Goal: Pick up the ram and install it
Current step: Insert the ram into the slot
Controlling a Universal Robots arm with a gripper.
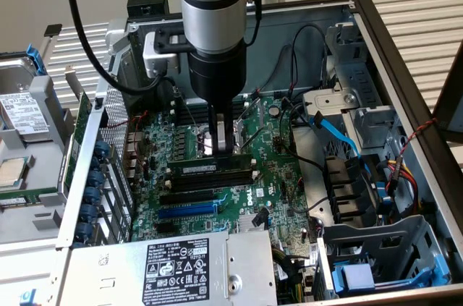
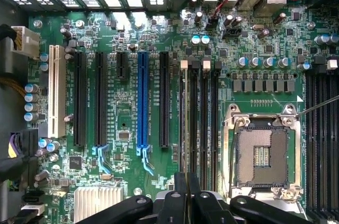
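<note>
Exterior view: I see the ram (image 1: 210, 167) standing on edge, running the same way as the blue slot (image 1: 187, 211). The jaws are almost shut, pinching its top.

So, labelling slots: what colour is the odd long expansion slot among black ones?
Blue; that long plastic slot shows clearest in the wrist view.

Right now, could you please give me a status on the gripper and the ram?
Gripper shut on the ram, top edge. Ram upright at the black memory slots. Bare CPU socket alongside, not touching.
</note>
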